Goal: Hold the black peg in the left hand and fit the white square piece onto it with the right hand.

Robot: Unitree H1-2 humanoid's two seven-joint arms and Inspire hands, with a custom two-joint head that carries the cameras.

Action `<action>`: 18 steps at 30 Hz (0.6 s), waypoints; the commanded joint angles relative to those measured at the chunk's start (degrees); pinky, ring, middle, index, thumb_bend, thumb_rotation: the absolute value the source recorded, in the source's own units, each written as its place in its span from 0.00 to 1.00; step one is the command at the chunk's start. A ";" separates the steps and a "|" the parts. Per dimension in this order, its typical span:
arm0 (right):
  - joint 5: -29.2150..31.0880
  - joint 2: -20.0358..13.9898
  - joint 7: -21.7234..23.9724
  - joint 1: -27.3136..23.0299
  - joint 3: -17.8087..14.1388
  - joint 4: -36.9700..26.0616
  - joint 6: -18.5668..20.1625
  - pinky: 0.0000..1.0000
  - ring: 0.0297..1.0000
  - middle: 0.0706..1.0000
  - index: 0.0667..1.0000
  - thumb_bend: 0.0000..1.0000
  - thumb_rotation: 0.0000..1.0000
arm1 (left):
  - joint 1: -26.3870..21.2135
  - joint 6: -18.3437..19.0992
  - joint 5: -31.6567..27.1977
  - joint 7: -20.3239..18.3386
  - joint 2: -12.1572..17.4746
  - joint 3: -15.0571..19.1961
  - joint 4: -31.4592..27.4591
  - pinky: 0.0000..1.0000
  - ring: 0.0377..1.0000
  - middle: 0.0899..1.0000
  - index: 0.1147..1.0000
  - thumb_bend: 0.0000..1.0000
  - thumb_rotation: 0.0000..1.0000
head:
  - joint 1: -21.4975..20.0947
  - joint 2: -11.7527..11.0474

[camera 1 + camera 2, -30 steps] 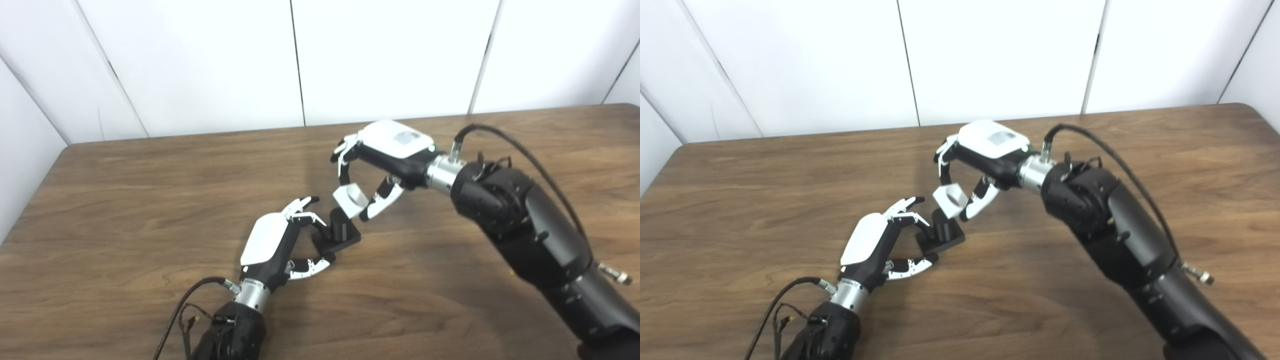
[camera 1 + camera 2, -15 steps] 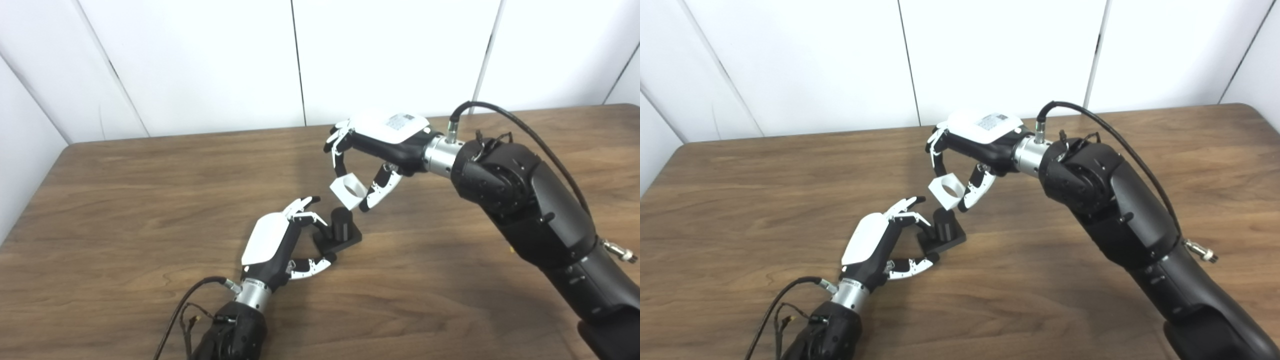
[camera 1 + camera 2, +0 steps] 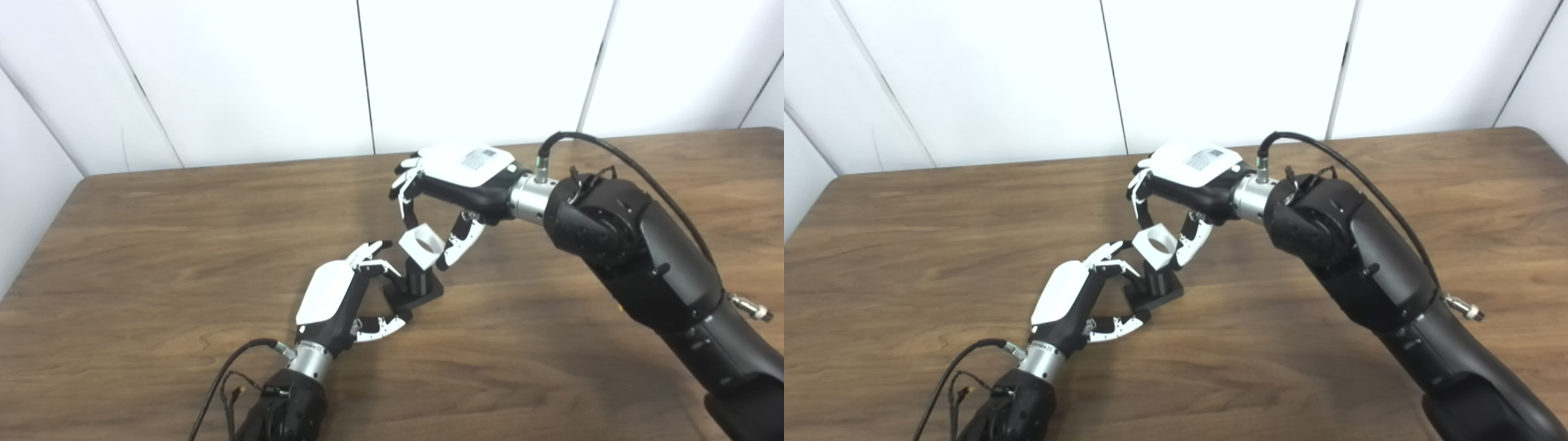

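On the wooden table [image 3: 153,245], the right hand [image 3: 456,184] pinched the white square piece [image 3: 421,245] directly over the black peg [image 3: 416,283]. The left hand [image 3: 343,294] gripped the peg's base with its fingers.

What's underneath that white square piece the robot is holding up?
Under the white square piece, gripped by the right robot hand, stands the black peg on its flat base, steadied by the left robot hand. The piece hides the peg's top.

The left hand [image 3: 343,294] is resting low, its fingers curled around the black peg [image 3: 418,282]. The right hand [image 3: 450,196] is hovering just above the peg, fingers pinching.
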 commanded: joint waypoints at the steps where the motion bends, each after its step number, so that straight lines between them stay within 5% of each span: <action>1: -0.23 0.07 0.04 -3.88 -0.51 -0.47 -1.27 0.97 0.92 0.79 0.44 0.52 0.14 | -1.21 0.12 0.62 -0.07 0.03 -0.11 0.34 0.87 0.93 0.91 0.42 0.52 0.07 | 0.04 0.09; 18: -1.32 0.28 0.38 -3.82 0.97 1.22 -3.28 0.95 0.91 0.78 0.44 0.52 0.14 | -0.71 0.18 0.80 0.06 -0.19 -0.25 -0.31 0.86 0.93 0.90 0.42 0.52 0.07 | 0.25 0.35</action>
